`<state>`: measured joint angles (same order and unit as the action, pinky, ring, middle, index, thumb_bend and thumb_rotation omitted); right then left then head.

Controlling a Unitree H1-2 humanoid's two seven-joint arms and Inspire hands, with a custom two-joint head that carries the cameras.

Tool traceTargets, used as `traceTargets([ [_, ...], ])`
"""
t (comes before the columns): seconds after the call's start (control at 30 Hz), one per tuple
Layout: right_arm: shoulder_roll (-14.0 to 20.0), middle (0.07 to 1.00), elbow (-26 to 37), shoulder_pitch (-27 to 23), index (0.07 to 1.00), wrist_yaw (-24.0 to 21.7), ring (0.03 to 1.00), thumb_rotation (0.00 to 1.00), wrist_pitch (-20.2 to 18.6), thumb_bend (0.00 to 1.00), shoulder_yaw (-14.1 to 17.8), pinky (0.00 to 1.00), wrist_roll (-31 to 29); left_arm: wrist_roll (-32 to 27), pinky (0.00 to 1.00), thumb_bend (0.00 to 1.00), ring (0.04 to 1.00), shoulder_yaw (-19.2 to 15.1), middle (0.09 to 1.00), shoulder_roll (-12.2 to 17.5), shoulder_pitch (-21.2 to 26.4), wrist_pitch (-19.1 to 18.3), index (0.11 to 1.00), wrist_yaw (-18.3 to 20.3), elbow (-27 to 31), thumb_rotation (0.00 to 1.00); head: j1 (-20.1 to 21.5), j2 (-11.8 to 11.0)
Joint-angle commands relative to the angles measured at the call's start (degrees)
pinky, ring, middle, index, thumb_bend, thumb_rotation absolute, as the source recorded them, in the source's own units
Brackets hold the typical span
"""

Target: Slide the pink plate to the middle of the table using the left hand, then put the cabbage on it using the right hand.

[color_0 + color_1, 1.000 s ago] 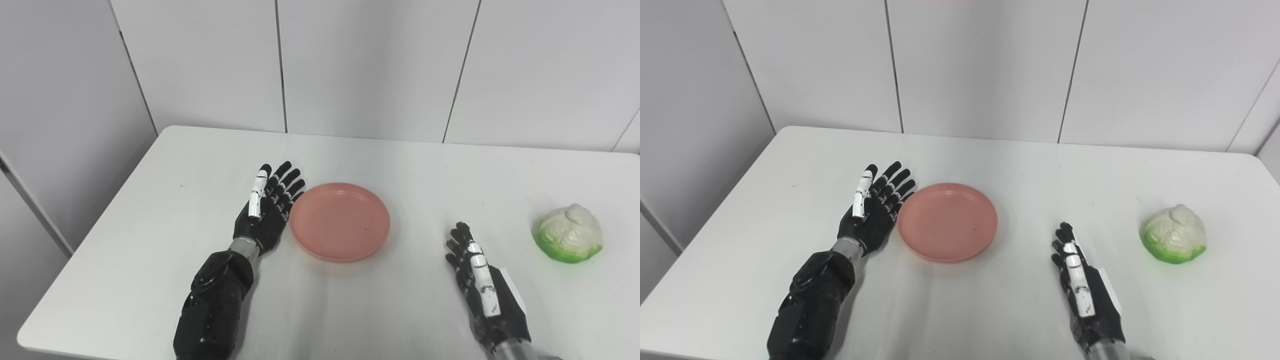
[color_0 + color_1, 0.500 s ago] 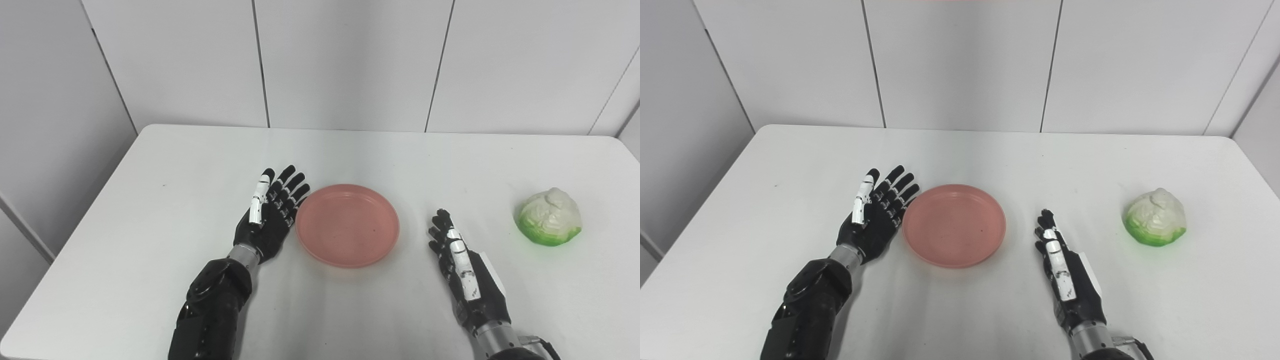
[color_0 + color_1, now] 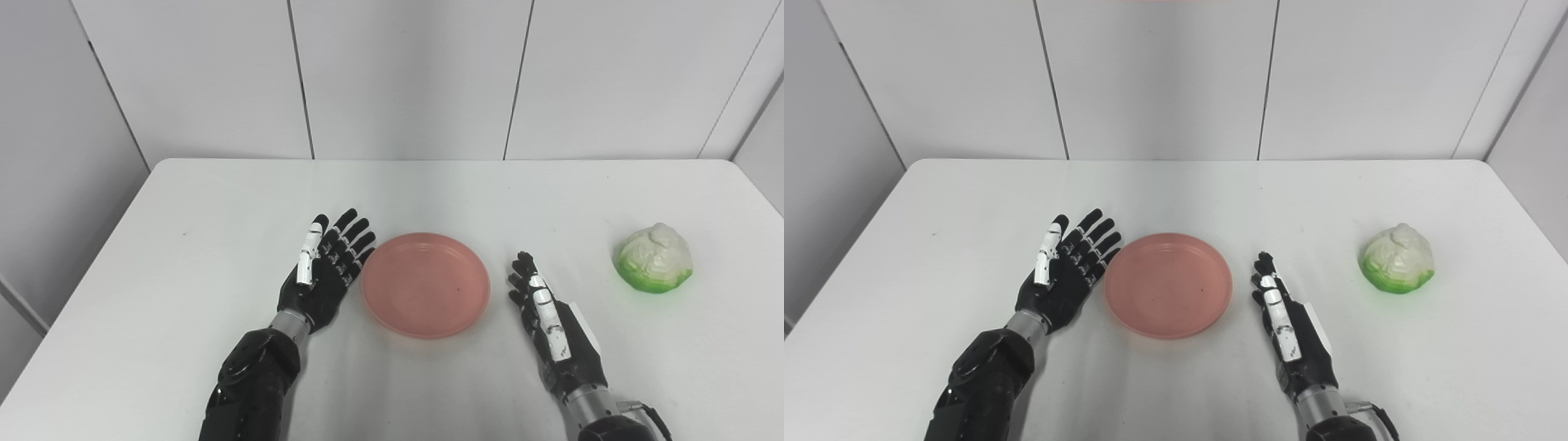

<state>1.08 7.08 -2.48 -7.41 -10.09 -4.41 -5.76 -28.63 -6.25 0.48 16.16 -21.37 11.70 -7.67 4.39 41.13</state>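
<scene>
The pink plate (image 3: pixel 425 283) lies flat near the middle of the white table (image 3: pixel 214 202), with nothing on it. My left hand (image 3: pixel 324 269) rests open, palm up, right beside the plate's left rim, fingers spread and pointing away from me. My right hand (image 3: pixel 551 318) stands on edge, open, a short gap to the right of the plate. The cabbage (image 3: pixel 654 258), white on top and green at its base, sits on the table at the far right, well apart from the right hand.
Grey wall panels (image 3: pixel 404 73) rise just behind the table's far edge. The table's right edge runs well to the right of the cabbage.
The camera has turned to the right, shifting the whole picture. The plate and left hand stay side by side. The right hand now sits closer to the plate's right rim.
</scene>
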Motion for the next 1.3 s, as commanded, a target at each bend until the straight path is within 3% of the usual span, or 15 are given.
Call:
traceTargets([
  [0.0, -0.91, 1.000, -0.30, -1.04, 1.000, -0.08, 1.000, 1.00, 0.97, 0.34, -0.55, 1.00, 0.07, 1.23, 0.93, 0.42, 0.938, 0.47, 0.939, 0.42, -1.06, -0.30, 0.918, 0.01, -0.03, 1.00, -0.01, 0.02],
  [0.37, -0.71, 1.000, -0.16, -1.15, 1.000, 1.17, 1.000, 1.00, 1.99, 0.35, 0.81, 1.00, 0.47, 2.55, 0.94, 0.44, 0.940, 0.47, 0.944, 0.39, -1.25, 0.72, 0.932, -0.78, -1.61, 1.00, 2.90, 0.23],
  [0.5, 0.36, 0.999, 1.12, -1.37, 1.000, 2.32, 0.998, 1.00, 4.00, 0.34, 0.43, 1.00, 4.39, 3.05, 0.94, 0.44, 0.934, 0.43, 0.936, 0.68, -1.12, 1.63, 0.924, -0.90, -3.09, 1.00, 3.74, 0.14],
  [0.53, 0.40, 0.998, 1.68, -1.45, 1.000, 2.73, 0.997, 1.00, 4.67, 0.34, 0.48, 1.00, 5.21, 3.03, 0.94, 0.45, 0.934, 0.41, 0.936, 0.86, -1.12, 2.10, 0.924, -0.60, -3.68, 1.00, 6.31, -0.67],
  [0.6, 0.25, 0.989, 3.34, -1.66, 1.000, 3.24, 0.982, 1.00, 5.02, 0.34, 0.82, 0.99, 5.98, 2.91, 0.92, 0.45, 0.923, 0.26, 0.926, 1.15, -1.07, 2.98, 0.913, -0.08, -4.86, 1.00, 7.61, -1.01],
  [0.77, 0.75, 0.973, 8.27, -3.65, 0.975, 5.93, 0.972, 1.00, 5.08, 0.46, 1.35, 0.98, 11.34, 2.52, 0.90, 0.46, 0.907, 0.02, 0.915, 1.86, -1.02, 4.20, 0.905, 1.04, -6.51, 1.00, 10.43, -1.93],
  [1.0, 4.22, 0.935, 13.48, -8.86, 0.937, 7.91, 0.924, 0.99, 5.25, 0.62, 2.71, 0.92, 18.22, 1.95, 0.90, 0.48, 0.910, -0.18, 0.921, 3.31, -0.31, 6.60, 0.909, 4.63, -10.72, 1.00, 13.53, -3.21],
  [1.2, 5.88, 0.884, 17.59, -12.32, 0.900, 9.85, 0.869, 0.89, 2.15, 0.80, 4.55, 0.82, 24.76, 1.67, 0.89, 0.50, 0.899, -0.97, 0.911, 3.98, 0.18, 8.16, 0.896, 6.55, -13.50, 0.96, 15.24, -4.05],
  [1.23, 6.52, 0.866, 18.12, -13.02, 0.891, 10.26, 0.842, 0.78, 2.23, 0.84, 5.00, 0.80, 26.66, 1.63, 0.89, 0.51, 0.895, -1.11, 0.905, 4.17, 0.31, 8.62, 0.893, 7.05, -14.26, 0.94, 15.46, -4.14],
  [1.27, 7.14, 0.860, 18.66, -13.62, 0.888, 10.36, 0.834, 0.75, 2.14, 0.86, 5.51, 0.79, 27.95, 1.61, 0.88, 0.52, 0.893, -1.22, 0.903, 4.37, 0.44, 9.12, 0.892, 7.57, -15.00, 0.93, 15.71, -4.26],
])
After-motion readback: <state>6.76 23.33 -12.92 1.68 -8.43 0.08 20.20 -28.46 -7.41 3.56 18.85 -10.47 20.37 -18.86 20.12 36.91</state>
